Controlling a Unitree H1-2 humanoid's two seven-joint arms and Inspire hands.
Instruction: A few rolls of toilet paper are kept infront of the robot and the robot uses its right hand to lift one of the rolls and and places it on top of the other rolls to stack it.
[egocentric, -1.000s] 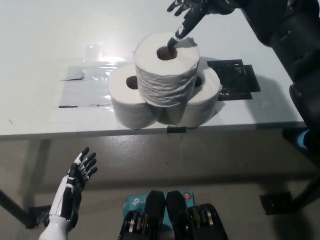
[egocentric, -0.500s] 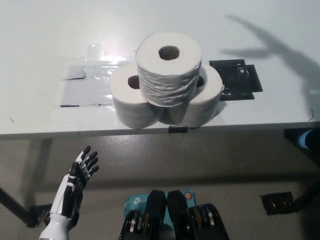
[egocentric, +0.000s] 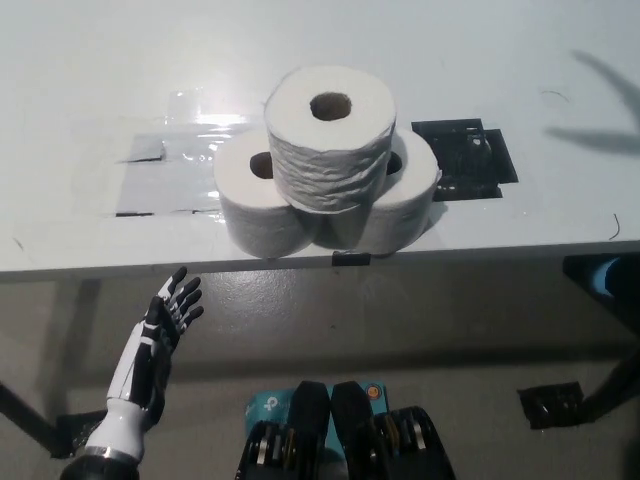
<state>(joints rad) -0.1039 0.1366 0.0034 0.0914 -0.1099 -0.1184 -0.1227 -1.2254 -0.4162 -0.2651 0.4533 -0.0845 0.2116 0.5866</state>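
Resting atop the lower rolls (egocentric: 262, 200), top roll (egocentric: 330, 135), far from left hand's (egocentric: 160, 340) spread fingers (egocentric: 184, 294).

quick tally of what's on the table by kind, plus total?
White toilet paper rolls: 3, one top roll stacked on a left roll and a right roll.
Black flat patch: 1.
Grey tape patch: 1.
Total: 5 on the white table.
The white left hand rests open below the table edge; the right hand is out of view.
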